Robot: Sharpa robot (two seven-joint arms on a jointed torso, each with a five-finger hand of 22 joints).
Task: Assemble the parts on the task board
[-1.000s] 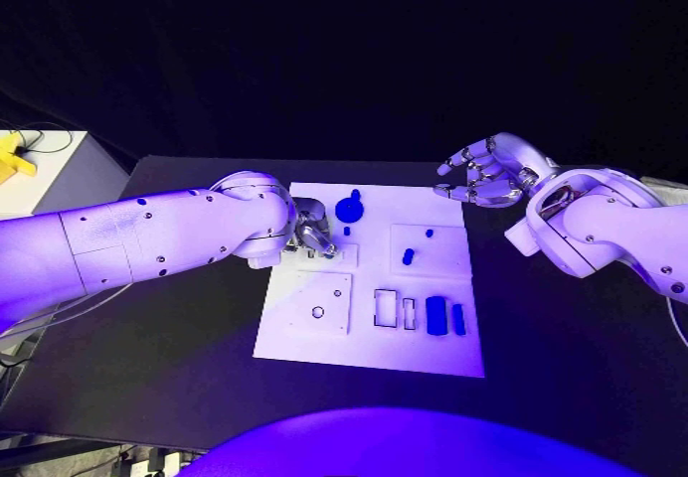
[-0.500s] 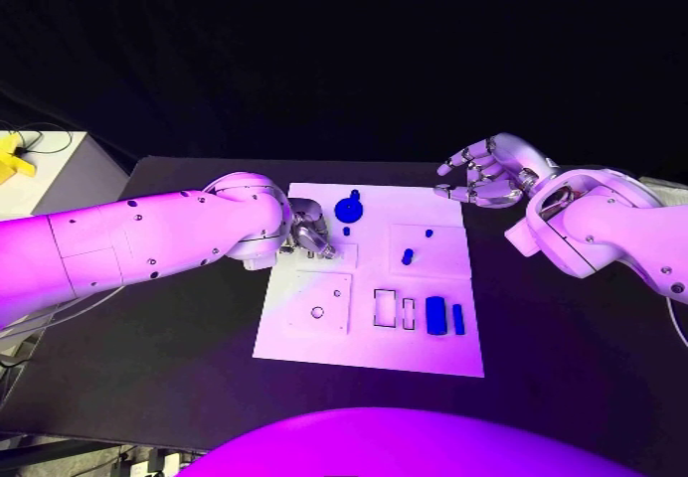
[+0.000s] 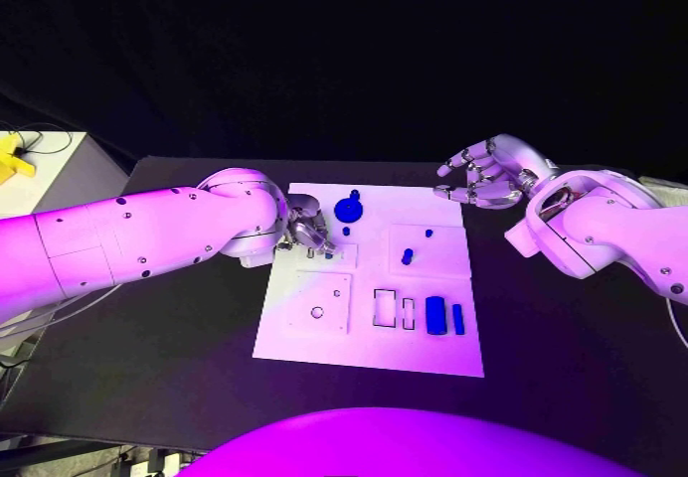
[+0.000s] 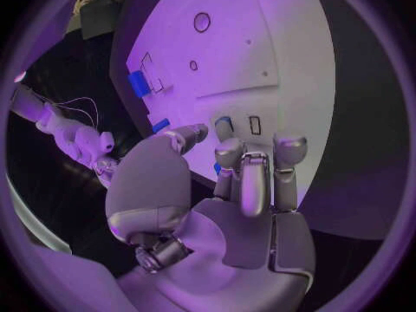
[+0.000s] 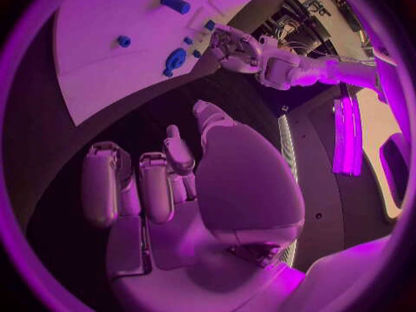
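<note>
The white task board [image 3: 370, 343] lies mid-table. My left hand [image 3: 305, 232] hovers over its far left part, fingers curved down and apart with nothing between them. A small blue part [image 3: 346, 231] [image 4: 224, 123] stands just beyond the fingertips [image 4: 229, 149], beside a small rectangular slot [image 4: 255, 124]. A round blue part [image 3: 349, 209] sits farther back. Two small blue parts [image 3: 406, 256] stand in the right panel. Two blue blocks [image 3: 434, 315] stand just right of the front right slots. My right hand [image 3: 487, 171] hangs off the board's far right corner, fingers loosely curled, holding nothing.
A white box [image 3: 43, 169] stands beyond the table's left edge. Bare black table [image 3: 158, 338] lies on both sides of the board. In the right wrist view my left hand [image 5: 229, 48] shows by the round part [image 5: 176, 61].
My left hand has stayed over the board's far left. The right hand has stayed where it was.
</note>
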